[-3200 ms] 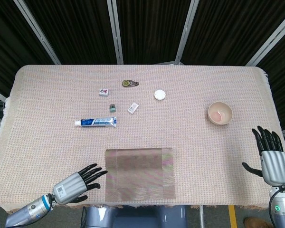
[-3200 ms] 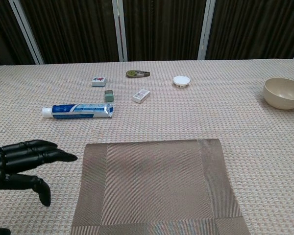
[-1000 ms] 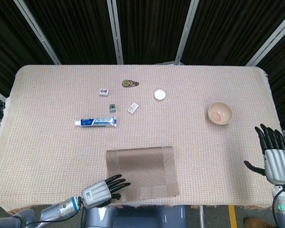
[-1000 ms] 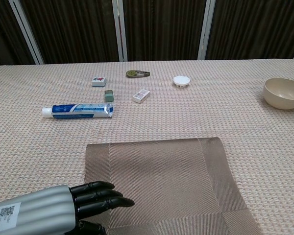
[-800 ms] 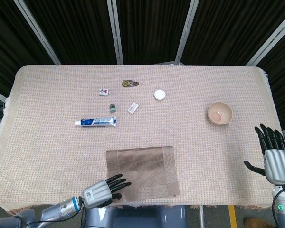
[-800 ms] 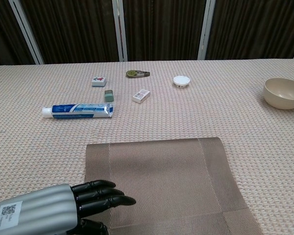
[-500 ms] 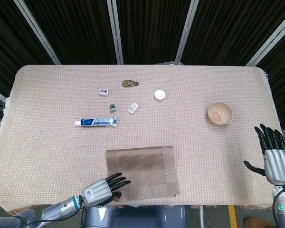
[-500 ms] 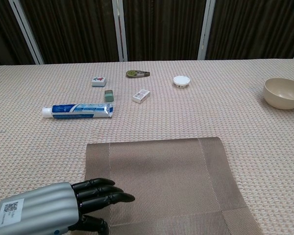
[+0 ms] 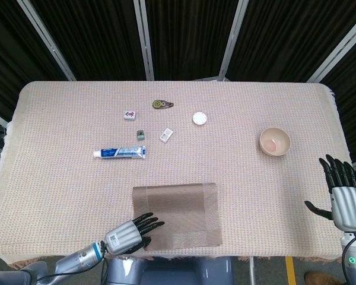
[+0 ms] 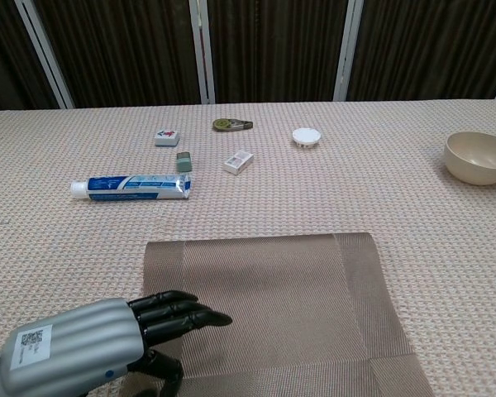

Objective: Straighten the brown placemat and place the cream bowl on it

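Note:
The brown placemat lies at the table's near edge, about square to it. My left hand is at its near left corner, black fingers together and partly closed over the mat's edge, holding nothing. The cream bowl stands upright on the cloth at the right, well away from the mat. My right hand is open, fingers pointing away, off the table's right edge below the bowl; the chest view does not show it.
A toothpaste tube lies beyond the mat on the left. Farther back are a mahjong tile, a small green block, a small white box, a correction tape and a white round lid.
The left hand moved from left of the mat onto its near left corner. The mat's angle has barely changed. The right hand and bowl stayed put.

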Controlling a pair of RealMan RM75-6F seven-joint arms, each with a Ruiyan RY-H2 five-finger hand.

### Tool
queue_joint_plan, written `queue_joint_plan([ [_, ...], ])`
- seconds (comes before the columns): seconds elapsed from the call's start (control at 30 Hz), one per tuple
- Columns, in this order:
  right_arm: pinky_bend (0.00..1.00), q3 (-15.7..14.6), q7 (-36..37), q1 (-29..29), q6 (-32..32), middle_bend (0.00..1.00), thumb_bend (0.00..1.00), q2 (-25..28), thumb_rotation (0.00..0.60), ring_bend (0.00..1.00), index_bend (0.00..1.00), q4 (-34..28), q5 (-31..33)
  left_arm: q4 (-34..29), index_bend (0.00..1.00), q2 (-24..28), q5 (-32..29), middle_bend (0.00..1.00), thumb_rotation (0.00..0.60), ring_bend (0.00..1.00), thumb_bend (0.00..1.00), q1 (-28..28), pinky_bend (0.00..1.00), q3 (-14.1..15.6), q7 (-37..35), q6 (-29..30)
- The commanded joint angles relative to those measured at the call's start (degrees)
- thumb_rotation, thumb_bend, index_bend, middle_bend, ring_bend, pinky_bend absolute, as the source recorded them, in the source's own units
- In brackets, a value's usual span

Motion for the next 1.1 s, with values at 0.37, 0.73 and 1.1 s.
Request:
queue_joint_plan([
  [0.37,0.0,0.47,0.12,-0.04,0.21,0.0,0.0,0.17,0.6,0.0,0.0,-0.4,0.18,-8.69,0.65,1.06,-11.38,0.0,0.6,0.0,0.59,-6.38,0.0,-14.19,-2.84,-5.31],
  [0.73,0.0,0.83,0.58,0.09,-0.39,0.0,0.0,0.17,0.6,0.0,0.0,0.37,0.96,-8.04,0.67,3.09,-34.05,0.0,0.6,0.0,0.62,-9.99,0.0,-33.5,-7.4,-11.72],
  [1.1,0.0,0.68,0.42,0.34,-1.04,0.0,0.0,0.04,0.6,0.0,0.0,0.26,0.89,4.03,0.64,6.11,-39.94,0.0,0.6,0.0,0.61,-6.26,0.0,-35.82,-12.98,-10.09],
])
